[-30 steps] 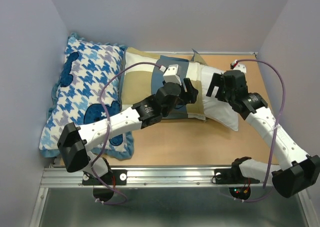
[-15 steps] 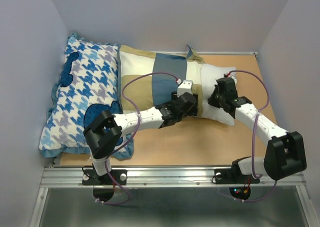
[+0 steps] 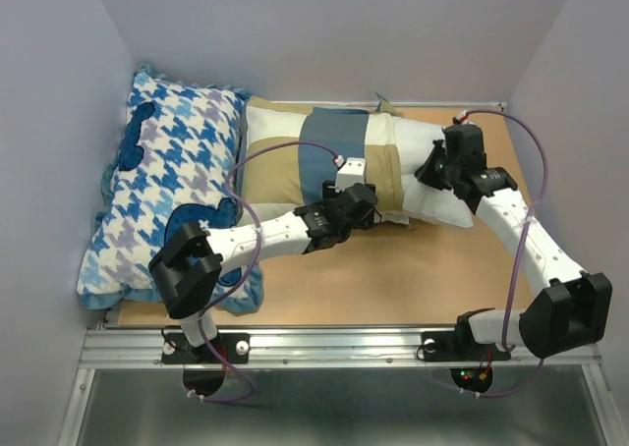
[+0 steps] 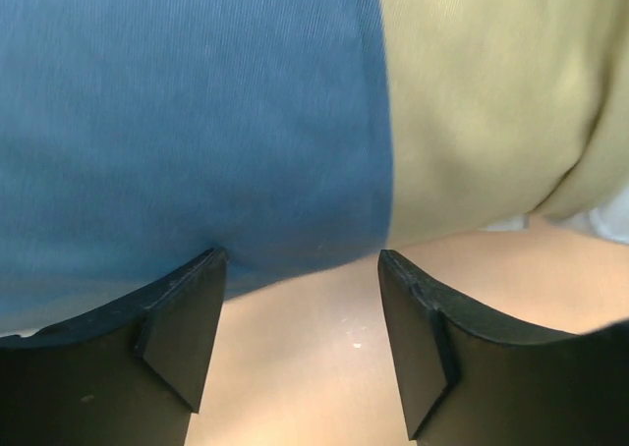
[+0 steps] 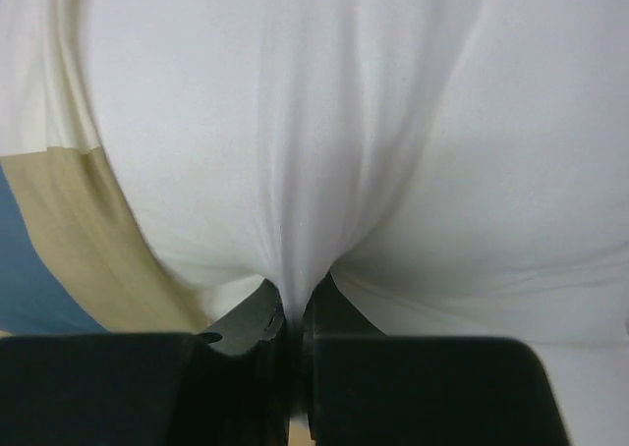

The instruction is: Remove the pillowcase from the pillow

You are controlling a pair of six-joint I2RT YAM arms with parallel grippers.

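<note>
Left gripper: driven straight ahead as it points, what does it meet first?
Most likely the pillowcase, at its blue block's near edge, just beyond the open fingers; depth is unclear.

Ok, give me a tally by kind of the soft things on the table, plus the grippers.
pillowcase, tan, blue and cream: 1
pillow, plain white: 1
houndstooth cushion, blue and white: 1
grippers: 2, the left gripper open at the pillowcase edge, the right gripper shut on the pillow
Total: 5
</note>
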